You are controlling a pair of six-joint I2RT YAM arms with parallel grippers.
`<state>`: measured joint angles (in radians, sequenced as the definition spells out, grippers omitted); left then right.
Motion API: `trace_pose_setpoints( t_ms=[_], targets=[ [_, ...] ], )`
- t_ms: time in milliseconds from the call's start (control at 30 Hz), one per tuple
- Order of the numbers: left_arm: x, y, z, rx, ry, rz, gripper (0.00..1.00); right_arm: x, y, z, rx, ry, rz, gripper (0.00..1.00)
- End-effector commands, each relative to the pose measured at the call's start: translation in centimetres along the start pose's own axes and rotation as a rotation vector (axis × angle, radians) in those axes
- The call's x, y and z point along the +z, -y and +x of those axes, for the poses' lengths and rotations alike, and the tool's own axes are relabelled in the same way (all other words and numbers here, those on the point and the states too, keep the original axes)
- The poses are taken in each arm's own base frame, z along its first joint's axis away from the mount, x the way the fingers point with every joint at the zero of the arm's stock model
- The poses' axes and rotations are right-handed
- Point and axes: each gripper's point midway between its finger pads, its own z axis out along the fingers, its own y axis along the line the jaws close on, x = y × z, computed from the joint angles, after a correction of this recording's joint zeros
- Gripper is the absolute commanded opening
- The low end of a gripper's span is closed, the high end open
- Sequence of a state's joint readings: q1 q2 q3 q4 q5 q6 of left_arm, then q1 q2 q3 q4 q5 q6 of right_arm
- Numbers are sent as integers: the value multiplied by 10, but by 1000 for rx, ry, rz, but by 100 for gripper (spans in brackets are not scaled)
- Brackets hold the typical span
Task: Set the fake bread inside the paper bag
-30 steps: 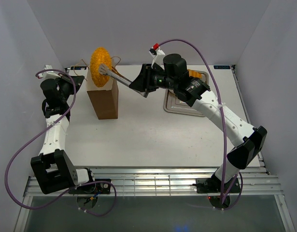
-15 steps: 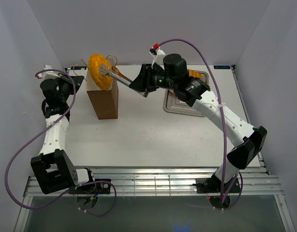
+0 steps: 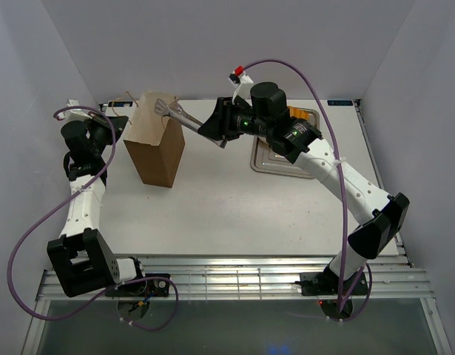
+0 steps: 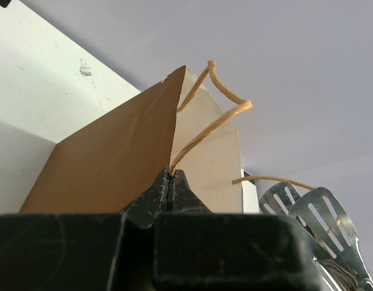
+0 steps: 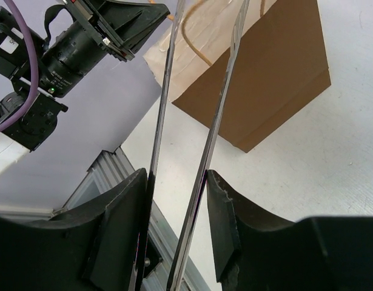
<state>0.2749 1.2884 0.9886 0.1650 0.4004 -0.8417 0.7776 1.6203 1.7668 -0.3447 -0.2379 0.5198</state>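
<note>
The brown paper bag point(image 3: 154, 144) stands at the back left, mouth open. My left gripper point(image 3: 118, 124) is shut on its string handle point(image 4: 201, 130) at the near rim point(image 4: 170, 176). My right gripper point(image 3: 218, 126), part open, holds the silver tongs point(image 5: 218, 115), whose tips point(image 3: 166, 109) hang over the bag's mouth and hold nothing. The tongs' slotted ends also show in the left wrist view point(image 4: 316, 212). No loaf shows at the bag. One orange loaf point(image 3: 301, 115) peeks out behind the right arm at the tray's far end.
A flat steel tray point(image 3: 275, 161) lies at the back right, partly under the right arm. White walls close in the back and both sides. A slatted metal rail point(image 3: 234, 277) runs along the near edge.
The big orange loaf gripped in the tongs above the bag has gone down into it and is out of sight. The bag's top now leans left. The arms barely moved.
</note>
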Motion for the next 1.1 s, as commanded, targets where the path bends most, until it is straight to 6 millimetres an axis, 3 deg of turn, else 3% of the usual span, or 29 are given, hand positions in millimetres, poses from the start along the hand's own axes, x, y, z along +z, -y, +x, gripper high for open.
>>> trace_pose_setpoints(
  t_ms=[0,133,267,467,567,633,667,700,733,767,800,833,867,900,933,967,1033,1067],
  targets=[
    [-4,11,-13,32,33,25,0,-23,-37,-38,-50,119,-91,49],
    [-4,10,-13,33,33,21,0,-34,-50,-43,-56,137,-121,49],
    [-4,8,-12,36,31,16,0,-60,-62,-48,-70,172,-139,48],
    [-5,1,-7,25,22,-5,0,-94,-39,-46,-146,214,11,48],
    [-8,-4,-7,15,35,-34,0,-126,-12,-47,-156,268,128,46],
    [-10,-4,-7,12,41,-37,0,-130,13,-32,-141,243,185,46],
    [-11,-6,-5,10,38,-42,0,-146,29,-39,-131,278,230,45],
    [-14,-4,-6,12,43,-39,0,-146,46,-25,-106,241,248,45],
    [-14,-4,-5,12,42,-40,0,-152,59,-23,-88,245,270,45],
    [-15,-4,-5,11,43,-39,0,-171,84,-30,-62,280,328,45],
    [-17,-5,-3,11,39,-41,0,-174,93,-24,-42,263,323,45],
    [-17,-5,-2,8,39,-39,0,-176,115,-11,-10,240,360,45],
    [-18,-6,-1,6,38,-40,0,-190,139,-12,19,260,416,45],
    [-18,-8,1,2,34,-44,0,-192,148,-4,42,239,410,44],
    [-18,-8,1,2,34,-44,0,-193,168,14,90,209,437,44],
    [-19,-9,2,1,32,-46,0,-203,188,18,125,223,471,44],
    [-19,-10,3,1,31,-47,0,-205,206,36,203,207,458,44],
    [-19,-10,4,-1,31,-47,0,-215,231,50,262,222,496,44]
  ],
)
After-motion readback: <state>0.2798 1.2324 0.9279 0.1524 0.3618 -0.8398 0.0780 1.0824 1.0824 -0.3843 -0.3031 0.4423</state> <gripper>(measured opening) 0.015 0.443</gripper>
